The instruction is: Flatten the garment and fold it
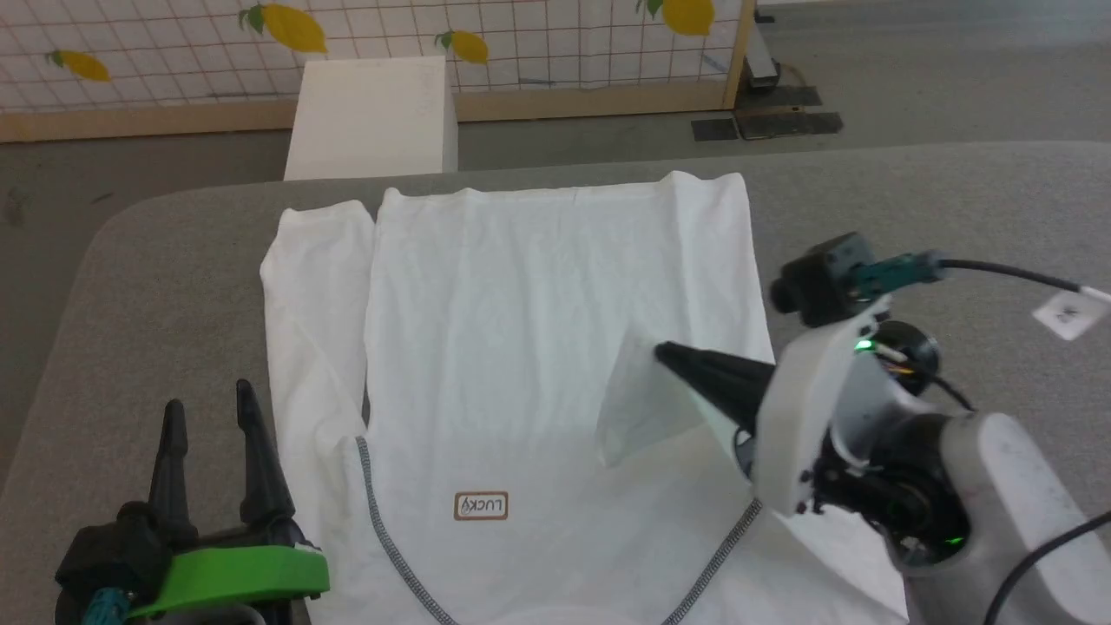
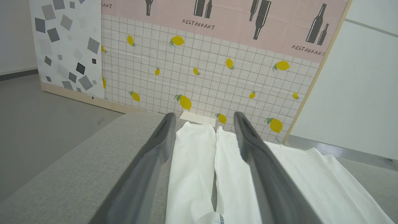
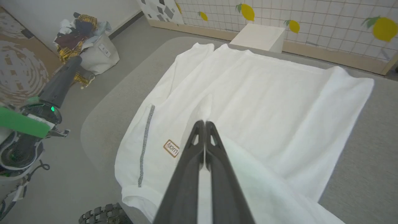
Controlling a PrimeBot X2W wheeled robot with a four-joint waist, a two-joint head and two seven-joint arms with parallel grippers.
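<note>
The garment, a thin white long-sleeved shirt, lies spread on the grey table with its "LUCKY" patch and dark zigzag seams near me. My right gripper is over the shirt's middle right, shut on a lifted flap of the white fabric; the right wrist view shows its tips pinched together with cloth between them. At the lower left my left gripper is open and holds nothing, just beside the left sleeve, which lies ahead between its fingers.
A rigid white box stands on the floor behind the table's far edge. A lemon-patterned partition runs along the back. A basket of mixed clothes sits on the floor off to the left of the table.
</note>
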